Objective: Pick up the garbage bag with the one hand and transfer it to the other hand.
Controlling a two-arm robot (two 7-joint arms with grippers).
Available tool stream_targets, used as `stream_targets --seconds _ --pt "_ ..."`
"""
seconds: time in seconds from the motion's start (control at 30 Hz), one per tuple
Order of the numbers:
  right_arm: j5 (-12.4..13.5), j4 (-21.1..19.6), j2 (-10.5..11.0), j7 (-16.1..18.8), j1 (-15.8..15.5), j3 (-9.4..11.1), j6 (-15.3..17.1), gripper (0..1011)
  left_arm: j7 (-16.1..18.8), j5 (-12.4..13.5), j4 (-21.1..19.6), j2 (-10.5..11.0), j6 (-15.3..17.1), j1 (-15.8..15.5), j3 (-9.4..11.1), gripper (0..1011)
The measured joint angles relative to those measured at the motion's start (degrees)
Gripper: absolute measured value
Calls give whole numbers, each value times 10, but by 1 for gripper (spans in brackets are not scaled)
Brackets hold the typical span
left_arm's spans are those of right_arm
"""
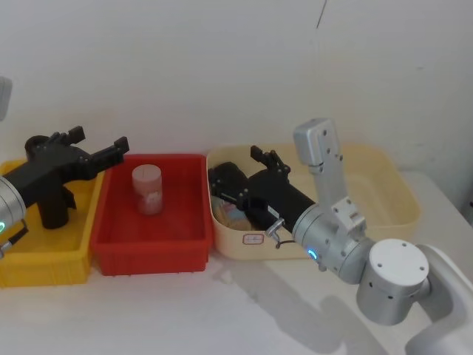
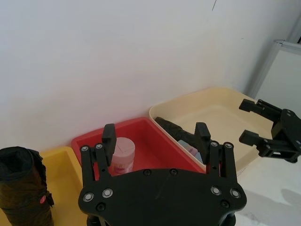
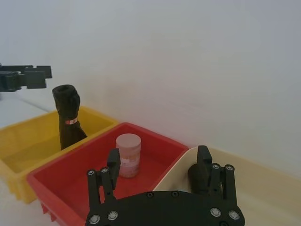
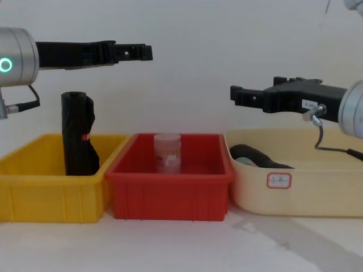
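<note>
The garbage bag point(image 1: 229, 181), a plain black roll, lies on its side at the left end of the cream bin point(image 1: 384, 192); it shows low in the chest view point(image 4: 258, 157) and in the left wrist view point(image 2: 174, 131). My right gripper point(image 1: 267, 159), with a white label, hovers open just above that end of the bin point(image 4: 238, 93), clear of the roll. My left gripper point(image 1: 100, 140) is open and held high over the yellow bin point(image 1: 44, 266), pointing right point(image 4: 142, 52). Nothing is between either pair of fingers.
A second black roll with a red mark point(image 4: 78, 136) stands upright in the yellow bin below the left gripper. A clear jar point(image 1: 146, 188) stands in the red bin point(image 1: 148, 255) between the other two. A white wall runs close behind the bins.
</note>
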Motion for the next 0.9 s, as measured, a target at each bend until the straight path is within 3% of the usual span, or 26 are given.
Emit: stream_targets --seconds 0.9 --pt "-11 -20 -7 -12 -25 -7 -13 1000 0 0 0 0 0 0 0 1002"
